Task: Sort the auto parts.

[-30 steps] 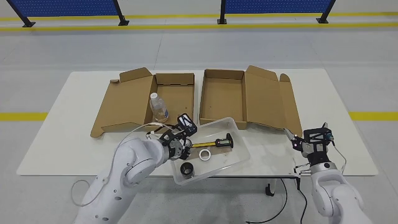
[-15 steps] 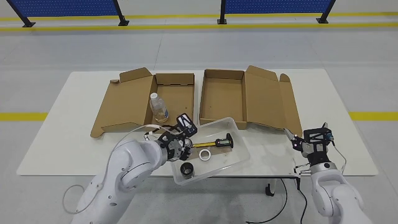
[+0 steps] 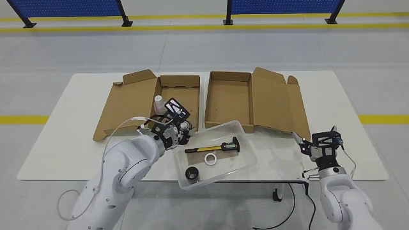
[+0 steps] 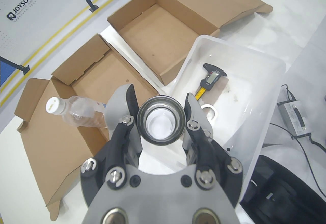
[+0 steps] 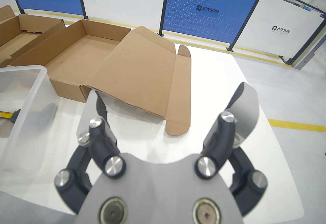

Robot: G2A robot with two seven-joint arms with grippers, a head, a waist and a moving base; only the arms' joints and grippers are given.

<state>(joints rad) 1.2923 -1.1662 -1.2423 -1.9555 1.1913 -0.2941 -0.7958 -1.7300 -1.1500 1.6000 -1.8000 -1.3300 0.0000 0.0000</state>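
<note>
My left gripper (image 3: 181,126) (image 4: 160,97) is shut on a short metal ring sleeve (image 4: 144,133), held in the air over the gap between the clear plastic bin (image 3: 250,151) (image 4: 254,51) and the left cardboard box (image 3: 179,92) (image 4: 102,79). In the bin lie a digital caliper (image 3: 214,147) (image 4: 212,77), a white ring (image 3: 209,159) (image 4: 210,110) and a black round part (image 3: 192,175). A clear plastic bottle (image 3: 158,105) (image 4: 76,113) stands in the left box. My right gripper (image 3: 317,142) (image 5: 170,97) stands open and holds nothing, near the table's front right edge.
A second open cardboard box (image 3: 227,99) (image 4: 158,39) (image 5: 84,54) sits right of the first, its lid flap (image 3: 275,102) spread flat towards my right gripper. The bin's near corner (image 5: 23,97) stands left of my right gripper. Bare white table lies at both ends.
My left gripper has risen out of the bin with the metal ring sleeve and moved back and left, towards the left box. The right arm has kept still.
</note>
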